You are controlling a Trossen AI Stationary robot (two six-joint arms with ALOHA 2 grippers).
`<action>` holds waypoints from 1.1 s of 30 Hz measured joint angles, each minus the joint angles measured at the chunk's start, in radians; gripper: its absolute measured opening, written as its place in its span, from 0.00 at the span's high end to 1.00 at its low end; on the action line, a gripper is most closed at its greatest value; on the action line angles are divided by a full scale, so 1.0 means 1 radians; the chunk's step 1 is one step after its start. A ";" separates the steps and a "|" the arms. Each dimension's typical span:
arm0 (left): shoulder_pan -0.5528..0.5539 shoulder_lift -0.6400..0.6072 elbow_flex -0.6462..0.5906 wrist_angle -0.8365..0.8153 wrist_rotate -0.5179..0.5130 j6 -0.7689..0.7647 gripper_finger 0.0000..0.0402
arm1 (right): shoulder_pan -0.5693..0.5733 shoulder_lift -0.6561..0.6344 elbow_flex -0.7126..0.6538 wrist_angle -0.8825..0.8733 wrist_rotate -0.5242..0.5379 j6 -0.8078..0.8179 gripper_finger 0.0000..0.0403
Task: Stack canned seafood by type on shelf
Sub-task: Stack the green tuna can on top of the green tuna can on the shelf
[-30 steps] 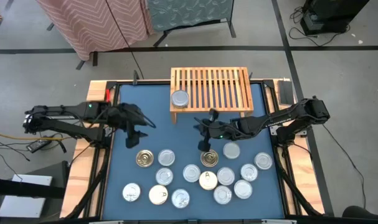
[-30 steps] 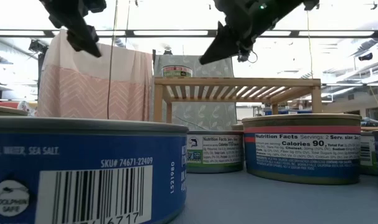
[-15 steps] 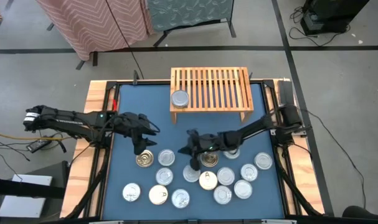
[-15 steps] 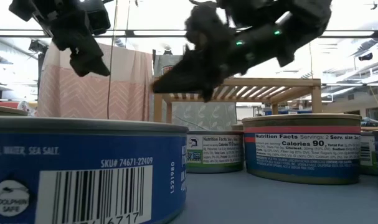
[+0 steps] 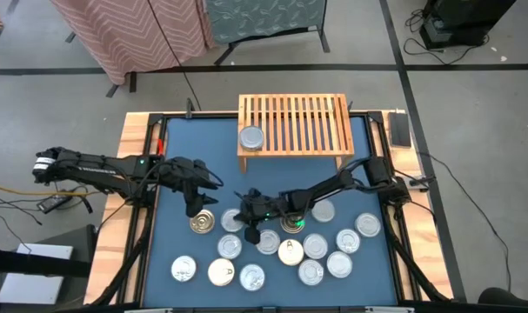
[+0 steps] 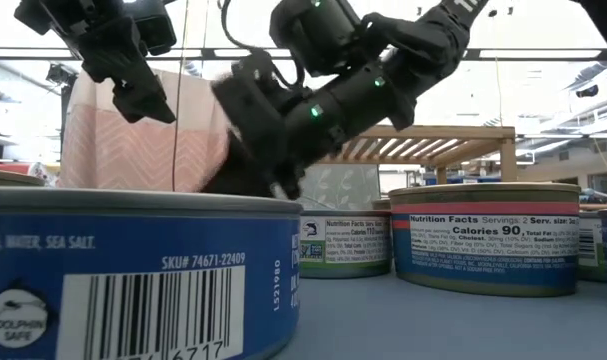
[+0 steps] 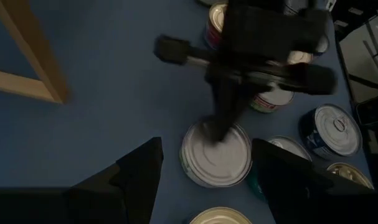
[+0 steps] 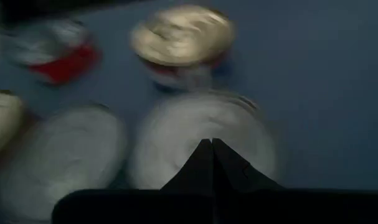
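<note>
Shelf (image 5: 293, 122): one silver tin (image 5: 250, 137) placed.
Table tins (image 5: 340, 263): about fifteen unsorted.
Left gripper (image 5: 197, 204): spread, empty.
Right gripper (image 5: 249, 228): pressed together, empty.

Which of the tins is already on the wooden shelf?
The single silver-topped tin at the shelf's front left corner; all the other tins lie on the blue mat.

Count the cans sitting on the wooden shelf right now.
1. A silver-topped can sits on the shelf, at the corner nearest the left arm. The other cans lie on the blue mat. The slatted top shows whole from above, so none hides there.
</note>
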 joint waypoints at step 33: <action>0.003 0.002 -0.388 0.621 -0.118 -0.215 0.38 | -0.024 -0.185 -0.173 -0.098 0.128 -0.029 1.00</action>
